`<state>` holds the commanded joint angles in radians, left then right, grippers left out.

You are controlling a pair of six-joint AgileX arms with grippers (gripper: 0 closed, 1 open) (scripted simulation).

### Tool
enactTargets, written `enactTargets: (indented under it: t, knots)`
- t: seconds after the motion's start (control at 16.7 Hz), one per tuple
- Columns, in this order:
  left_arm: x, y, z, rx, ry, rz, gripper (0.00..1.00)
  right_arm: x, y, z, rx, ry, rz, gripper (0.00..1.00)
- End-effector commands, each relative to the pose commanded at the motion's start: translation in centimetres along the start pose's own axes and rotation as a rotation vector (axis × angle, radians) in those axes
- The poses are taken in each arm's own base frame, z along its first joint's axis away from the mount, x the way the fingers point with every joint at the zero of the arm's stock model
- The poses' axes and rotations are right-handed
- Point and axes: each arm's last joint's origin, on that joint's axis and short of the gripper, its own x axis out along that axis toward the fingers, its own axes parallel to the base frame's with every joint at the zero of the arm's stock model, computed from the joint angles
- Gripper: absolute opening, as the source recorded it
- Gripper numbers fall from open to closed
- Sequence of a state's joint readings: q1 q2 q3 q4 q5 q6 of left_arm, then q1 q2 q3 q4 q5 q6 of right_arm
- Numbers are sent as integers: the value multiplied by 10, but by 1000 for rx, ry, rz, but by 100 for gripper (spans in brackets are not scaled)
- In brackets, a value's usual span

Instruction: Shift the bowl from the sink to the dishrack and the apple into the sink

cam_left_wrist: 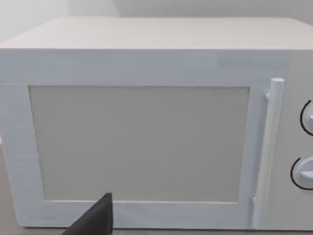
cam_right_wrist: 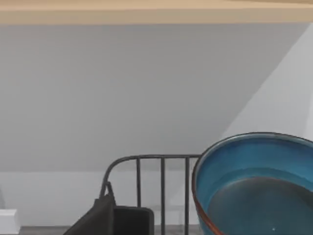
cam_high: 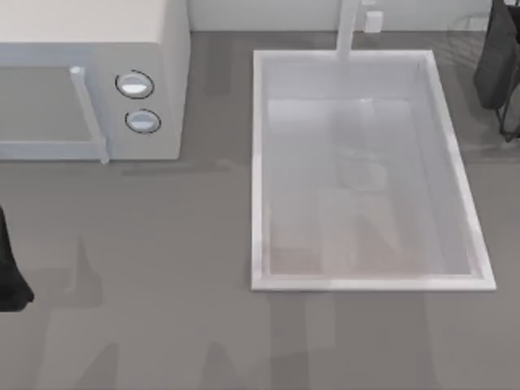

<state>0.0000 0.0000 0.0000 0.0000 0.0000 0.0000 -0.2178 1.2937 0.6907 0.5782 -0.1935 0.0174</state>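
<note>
The white sink (cam_high: 258, 162) lies right of centre in the top view, and its basin holds nothing. In the right wrist view the blue bowl (cam_right_wrist: 259, 196) with its reddish-brown rim looms close, upright, beside the dark wire dishrack (cam_right_wrist: 161, 171). I cannot tell whether the bowl rests in the rack or is held. My right gripper (cam_high: 500, 65) is out of the top view. Low at the table's left edge sits my left gripper (cam_high: 10, 280), facing the microwave. The apple is out of view.
A white microwave (cam_high: 89, 24) with two round knobs (cam_high: 135, 84) stands at the back left, its door (cam_left_wrist: 139, 142) and bar handle (cam_left_wrist: 269, 147) facing my left wrist. The white faucet (cam_high: 348, 28) rises at the sink's back rim. Grey counter (cam_high: 146, 309) spreads in front.
</note>
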Motion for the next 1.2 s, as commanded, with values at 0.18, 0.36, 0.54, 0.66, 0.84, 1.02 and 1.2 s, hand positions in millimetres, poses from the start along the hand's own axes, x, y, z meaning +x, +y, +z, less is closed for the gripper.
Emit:
enactTargets:
  t: [0.18, 0.36, 0.54, 0.66, 0.84, 1.02, 1.2]
  knots:
    - [0, 0, 0, 0, 0, 0, 100, -44, 13, 7, -10, -33, -23, 100]
    - [0, 0, 0, 0, 0, 0, 100, -80, 27, 10, -45, -74, -4, 100]
    - [0, 0, 0, 0, 0, 0, 100, -126, 38, 4, -62, -152, 0, 100]
    - [0, 0, 0, 0, 0, 0, 100, -153, 41, -10, -54, -191, -18, 100]
    - [0, 0, 0, 0, 0, 0, 100, -172, 44, -50, -29, -164, -35, 100]
    - [0, 0, 0, 0, 0, 0, 100, -174, 48, -93, -13, -63, -12, 100]
    - [0, 0, 0, 0, 0, 0, 100, -174, 51, -107, -8, -27, 13, 100]
